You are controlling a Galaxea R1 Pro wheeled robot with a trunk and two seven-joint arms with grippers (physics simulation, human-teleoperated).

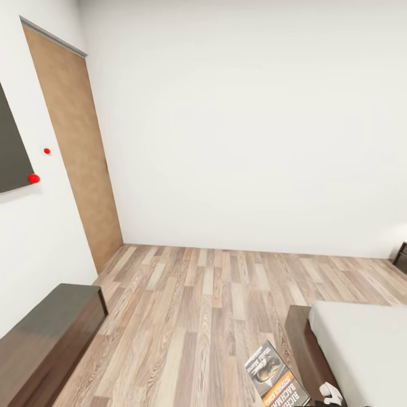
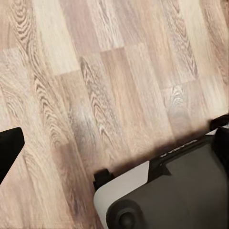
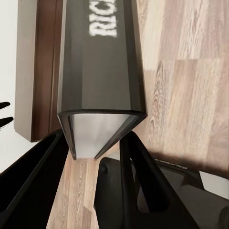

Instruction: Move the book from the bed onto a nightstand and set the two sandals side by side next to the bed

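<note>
The book [image 1: 274, 376], dark-covered with an orange band and white lettering, hangs low over the wood floor just left of the bed's corner. My right gripper [image 3: 95, 143] is shut on its lower edge, and the spine with "RIC" lettering [image 3: 101, 71] rises between the two black fingers [image 3: 138, 181]. Part of that gripper [image 1: 330, 393] shows at the bottom of the head view. The bed [image 1: 367, 350], with its dark frame and off-white mattress, fills the lower right. A nightstand [image 1: 401, 257] peeks in at the far right edge. The sandals are out of view. One black fingertip [image 2: 9, 152] of my left gripper shows above the floor.
A low dark brown cabinet [image 1: 45, 339] stands along the left wall under a dark wall panel [image 1: 11, 147]. A brown door [image 1: 79, 152] is in the left wall. Wood-plank floor [image 1: 209, 305] stretches to the far white wall. My base [image 2: 181, 191] sits under the left arm.
</note>
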